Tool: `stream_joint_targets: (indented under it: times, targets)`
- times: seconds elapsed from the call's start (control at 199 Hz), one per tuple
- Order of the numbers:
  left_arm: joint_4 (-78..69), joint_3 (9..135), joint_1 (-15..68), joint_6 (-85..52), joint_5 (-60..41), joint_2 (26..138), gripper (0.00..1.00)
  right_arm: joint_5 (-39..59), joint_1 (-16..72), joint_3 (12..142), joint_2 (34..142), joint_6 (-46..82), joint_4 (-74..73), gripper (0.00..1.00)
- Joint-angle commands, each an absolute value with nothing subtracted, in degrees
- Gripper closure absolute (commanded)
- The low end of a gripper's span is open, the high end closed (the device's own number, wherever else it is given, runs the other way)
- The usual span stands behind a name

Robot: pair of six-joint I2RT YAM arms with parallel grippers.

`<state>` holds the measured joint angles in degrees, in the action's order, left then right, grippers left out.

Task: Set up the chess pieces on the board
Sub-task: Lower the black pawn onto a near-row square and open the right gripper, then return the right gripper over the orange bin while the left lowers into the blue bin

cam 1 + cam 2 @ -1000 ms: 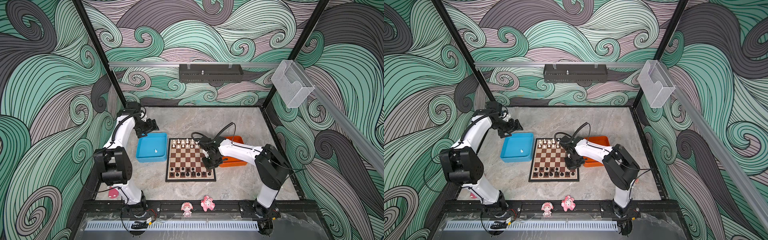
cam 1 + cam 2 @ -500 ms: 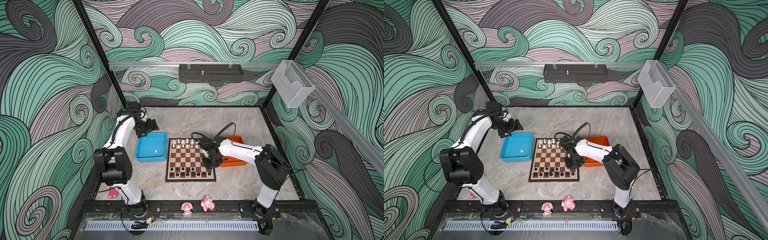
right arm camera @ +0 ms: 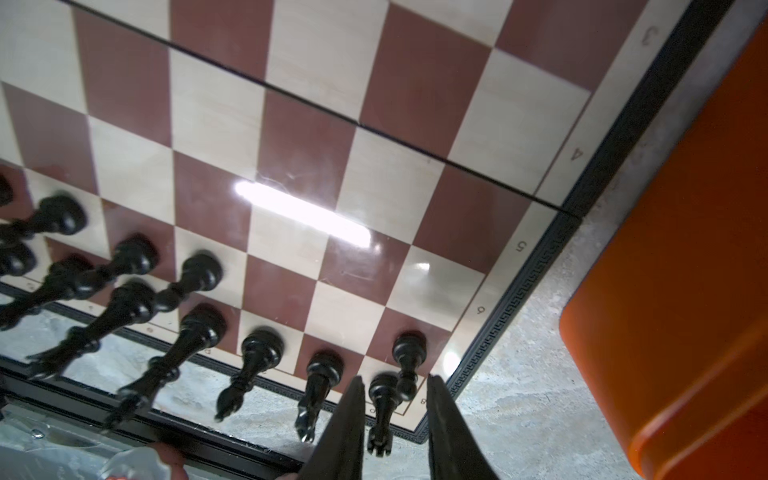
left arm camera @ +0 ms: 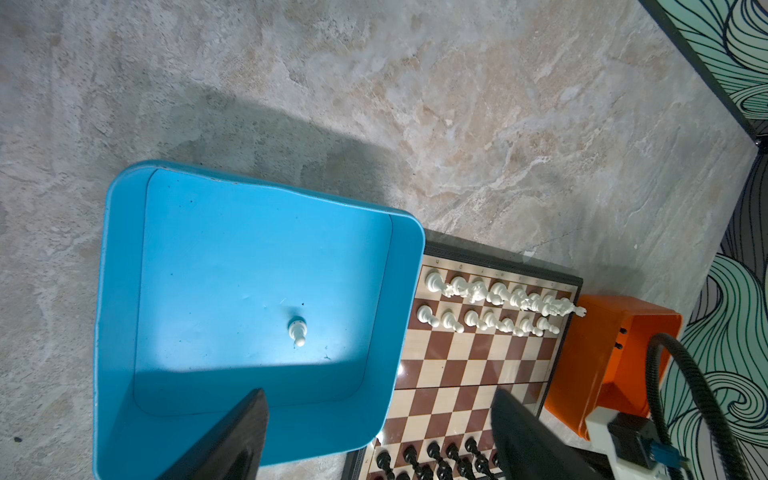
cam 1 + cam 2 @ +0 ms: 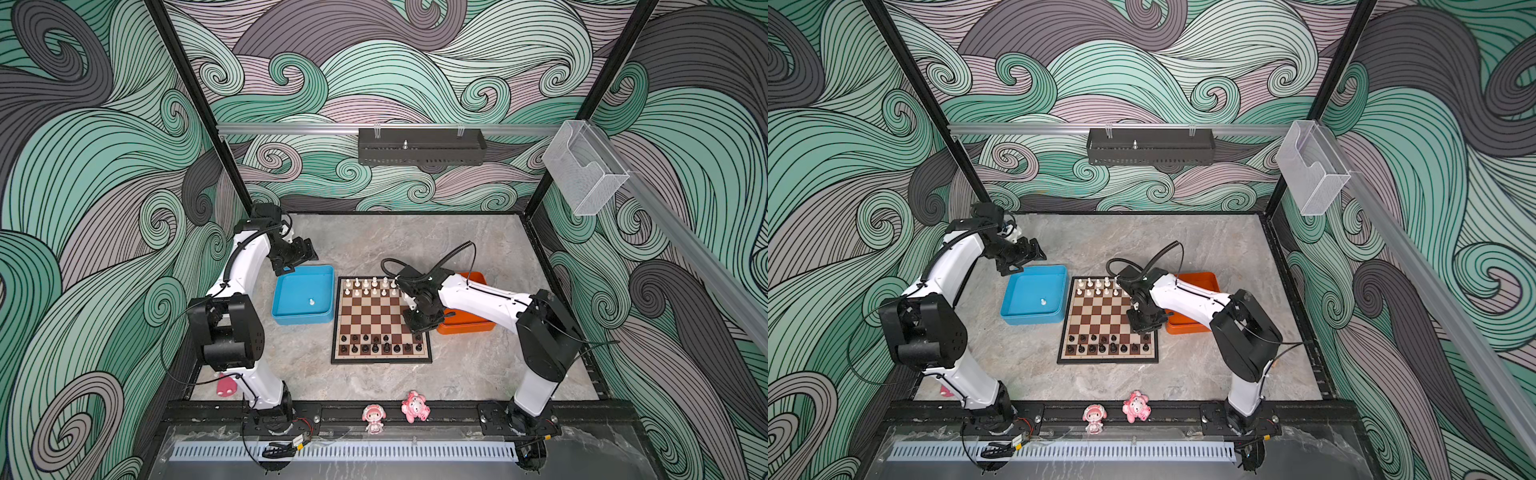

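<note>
Square chessboard of brown & cream squares w/ thin black frame (image 5: 376, 316) lies flat mid-way across the grey marbled surface (image 5: 415, 245). It sits btwn a blue plastic tray (image 5: 302, 321) on its left and an orange plastic tray (image 5: 467, 329) on its right, both just beside it.

White plastic chess pieces (image 5: 370, 287) stand in two rows along the board's far edge. Black plastic chess pieces (image 5: 380, 345) stand in two rows along the near edge. One small white pawn (image 4: 297, 332) stands upright, alone on the blue tray's floor, apart from its walls.

Right pincer (image 3: 395, 380) hangs over the board's right side, above the black rows, pointing down, fingers parted only a little. In the right wrist view a black corner piece (image 3: 382, 399) and the pawn in front of it show thru that gap. Both stand on their own squares, and the gap is wider than either, so nothing is clamped. Black pieces further along that row are blurred.

Left pincer (image 4: 379, 395) hovers above the blue tray's far edge, off the board. Its fingers are spread wide w/ nothing btwn them.

Two pink toy figurines (image 5: 373, 417) stand at the front rail, well apart from the board.
</note>
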<state>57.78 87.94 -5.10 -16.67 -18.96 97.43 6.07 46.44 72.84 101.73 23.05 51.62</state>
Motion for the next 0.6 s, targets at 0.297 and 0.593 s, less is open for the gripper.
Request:
stream_joint_targets:
  times: [0.297,0.593]
  targets:
    - [59.5,86.5,-5.1,-15.0,-15.0,96.8,0.13,4.3,39.3,78.2,96.8,19.7,54.9,0.66]
    - [58.8,78.3,-4.8,-15.5,-11.6,93.7,0.13,5.4,28.6,79.3,94.0,17.6,54.9,0.19]
